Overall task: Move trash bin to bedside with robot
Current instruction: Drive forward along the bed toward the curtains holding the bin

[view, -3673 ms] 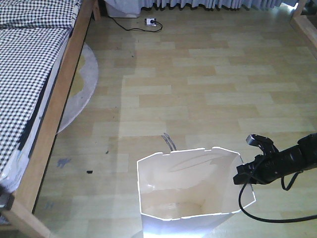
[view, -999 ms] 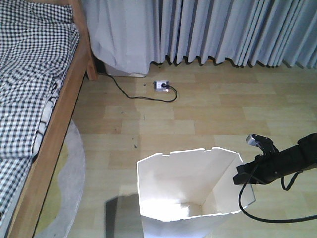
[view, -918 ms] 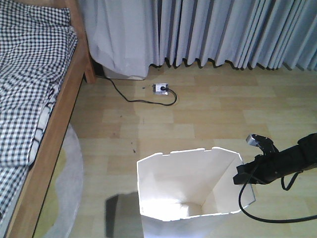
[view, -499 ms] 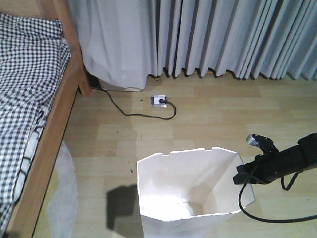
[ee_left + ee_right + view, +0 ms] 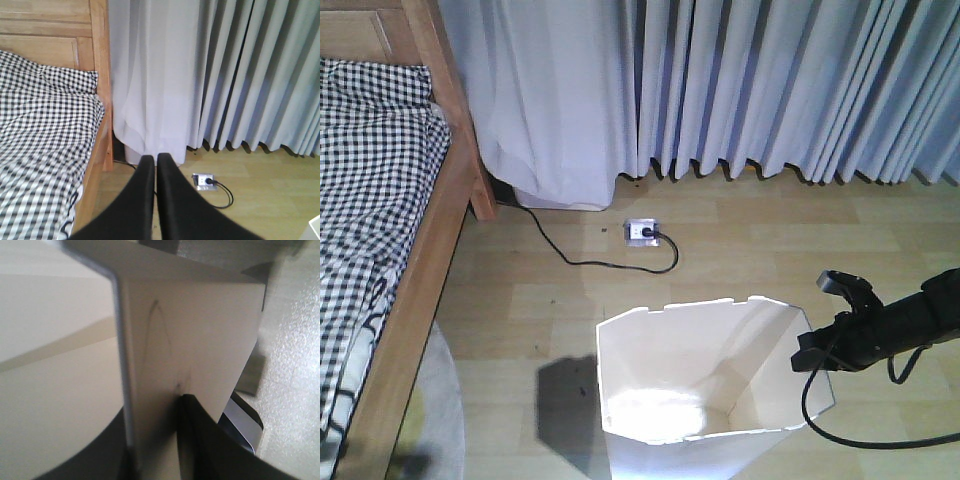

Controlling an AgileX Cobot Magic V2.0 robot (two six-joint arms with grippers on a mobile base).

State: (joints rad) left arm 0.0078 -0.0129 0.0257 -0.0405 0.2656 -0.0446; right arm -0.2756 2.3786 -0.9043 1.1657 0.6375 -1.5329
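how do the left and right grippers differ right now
The left gripper is shut on nothing; the right gripper is shut on the wall of the trash bin. The left gripper points toward the curtain; the right gripper straddles the bin's rim. Both have black fingers.

The right arm (image 5: 920, 318) reaches in from the right, its tool (image 5: 808, 353) clamped on the bin (image 5: 670, 370) rim. The left tool (image 5: 155, 167) points forward, fingers (image 5: 137, 200) pressed together.
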